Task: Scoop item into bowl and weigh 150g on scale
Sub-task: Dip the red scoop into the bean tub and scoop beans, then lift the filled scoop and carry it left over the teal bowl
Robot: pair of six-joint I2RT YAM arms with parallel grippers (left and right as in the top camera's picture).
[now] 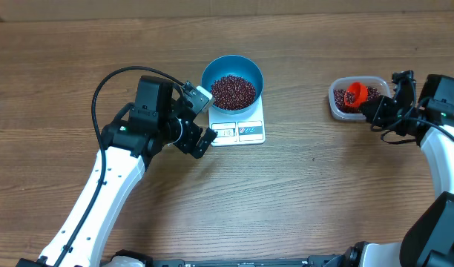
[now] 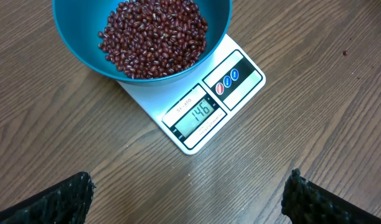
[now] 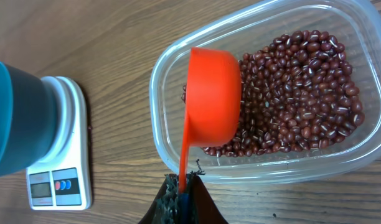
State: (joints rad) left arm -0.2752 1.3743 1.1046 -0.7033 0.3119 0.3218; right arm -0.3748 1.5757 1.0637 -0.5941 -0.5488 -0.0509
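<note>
The blue bowl (image 1: 232,74) stands on the white scale (image 1: 245,132), holding a heap of dark red beans (image 1: 233,91); in the left wrist view the beans (image 2: 154,35) cover part of the bowl's bottom and the scale (image 2: 206,115) displays 146. My left gripper (image 1: 199,119) hangs open just left of the scale's front, fingertips (image 2: 66,196) wide apart over bare wood. My right gripper (image 3: 182,190) is shut on the handle of an orange scoop (image 3: 213,102), whose cup sits tipped on its side in a clear tub (image 3: 178,74) of beans (image 3: 302,93) at the right.
The clear tub (image 1: 335,104) lies near the table's right edge, well apart from the scale. Wood tabletop (image 1: 308,178) spreads between the two arms. The left arm's cable (image 1: 108,81) loops above its wrist.
</note>
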